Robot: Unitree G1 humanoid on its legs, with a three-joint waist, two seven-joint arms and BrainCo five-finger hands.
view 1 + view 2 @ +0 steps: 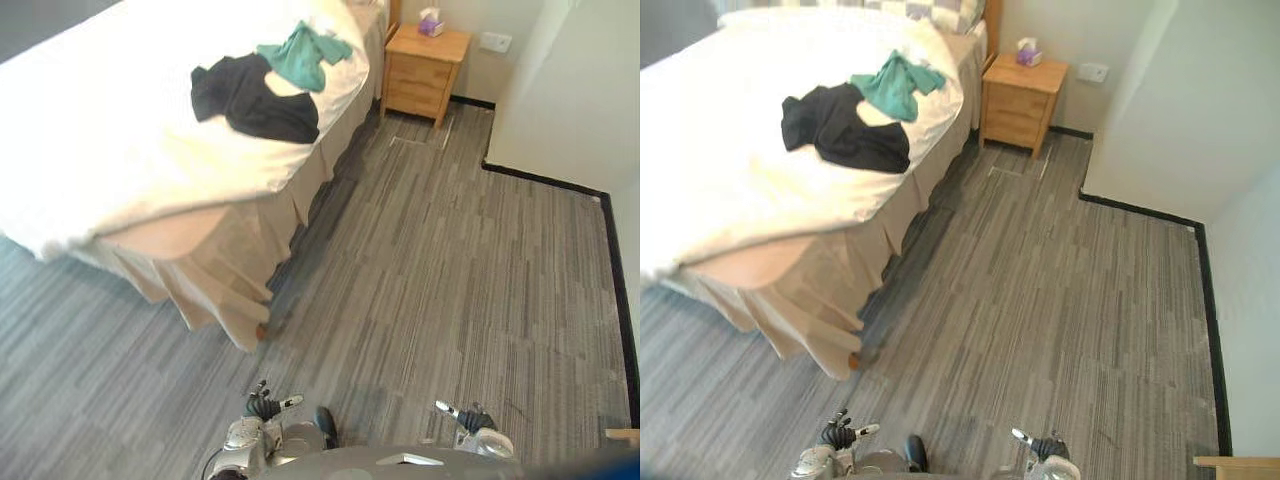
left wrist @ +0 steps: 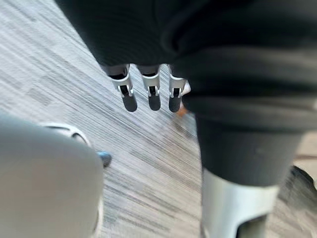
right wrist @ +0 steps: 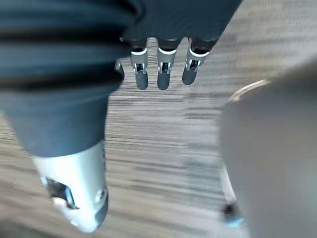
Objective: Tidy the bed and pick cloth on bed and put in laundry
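**Two hands empty, black cloth (image 1: 250,100) and green cloth (image 1: 305,55) on the bed (image 1: 100,130)**

Both cloths lie on top of the bed's white cover, towards its head end and close to the side edge that faces the open floor (image 1: 450,270). The black cloth is crumpled and spread wide. The green cloth is bunched just beyond it, nearer the head of the bed, and its lower edge touches and partly overlaps the black one. Neither cloth hangs over the bed's edge. A checked pillow (image 1: 940,12) shows at the very head of the bed, past the green cloth.

The white cover stops short of the bed's foot corner, and a beige bed skirt (image 1: 215,270) falls in folds from under it down to the floor.

A wooden nightstand (image 1: 425,72) stands just beside the head of the bed, against the wall, with a small tissue box (image 1: 431,22) on top. A white wall socket (image 1: 495,42) sits on the wall on the nightstand's far side from the bed.

The left hand (image 1: 265,405) hangs over the grey floor, well apart from the bed's foot corner. Its wrist view shows the fingers (image 2: 153,94) straight and loose, with nothing in them. The right hand (image 1: 470,418) hangs farther from the bed than the left, also over bare floor. Its fingers (image 3: 163,74) are straight too and hold nothing.
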